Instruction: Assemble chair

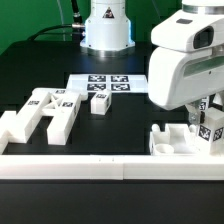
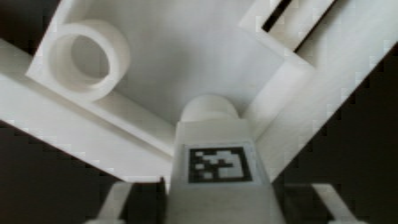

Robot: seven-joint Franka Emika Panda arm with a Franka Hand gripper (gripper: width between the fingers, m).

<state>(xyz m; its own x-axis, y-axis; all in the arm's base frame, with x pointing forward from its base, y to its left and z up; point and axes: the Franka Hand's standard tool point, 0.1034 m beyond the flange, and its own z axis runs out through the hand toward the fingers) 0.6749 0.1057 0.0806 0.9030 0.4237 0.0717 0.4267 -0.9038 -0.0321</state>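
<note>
The black desk takes up most of the exterior view. It has bare room at 10 o'clock and an open lane at 6 o'clock between the parts on either side. Next in bulk is the Panda arm. Its base stands at 12 o'clock, and its white wrist housing looms over 3 o'clock and hides the desk behind it. A long, low border rail runs along the near edge from 8 o'clock to 4 o'clock and closes off that side. The marker board lies flat just above centre.

The chair is in loose, matte-white, blocky parts. At 9 o'clock, one chair piece, two chunky bars joined by a cross brace, carries black-and-white tags on top and lies near the rail. At 4 o'clock, a slab with a round hole lies close against the rail, under the wrist housing. A small block sits near centre, just below the marker board and well apart from the other parts.

A tagged post with a rounded end stands upright at 4 o'clock, cut off by the frame's edge. In the wrist view its end points toward the slab, but contact between them is hidden.

The hand is drawn in narrow around the post. Its fingers lie against two opposite sides of the post with no gap showing, so it holds the post.
</note>
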